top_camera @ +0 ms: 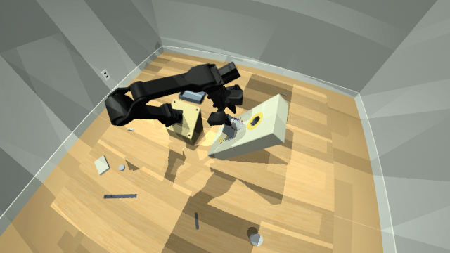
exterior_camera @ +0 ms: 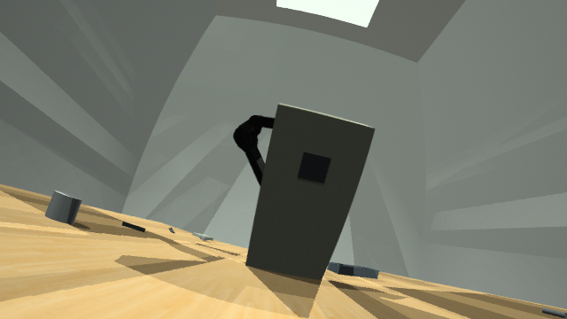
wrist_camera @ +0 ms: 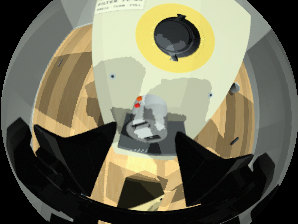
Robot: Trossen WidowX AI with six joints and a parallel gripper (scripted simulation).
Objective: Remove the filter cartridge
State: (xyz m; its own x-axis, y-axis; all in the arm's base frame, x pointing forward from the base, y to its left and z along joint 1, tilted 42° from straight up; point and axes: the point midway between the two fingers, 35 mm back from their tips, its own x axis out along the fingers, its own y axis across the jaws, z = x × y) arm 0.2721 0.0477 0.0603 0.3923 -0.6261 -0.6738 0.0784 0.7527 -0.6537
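my pincer stands fairly wide with nothing held, its fingertips on either side of what i take for the filter cartridge, a pale round body with two dark slots on its face. i cannot tell whether either finger touches it. the cartridge stands proud of the service panel, at the panel's lower part, by a dark square piece; how deep it is seated i cannot tell. above it on the panel is a yellow ring around a dark round opening with notches. if the cartridge came from there, i judge the freeing to be done; the pictures do not settle it. what is left, as i read it: close on its sides, lift it clear of the panel, carry it to the tray on the floor beside the panel, let go and back off. a closing with my fingers off-centre could tip or push it, so i would centre first.
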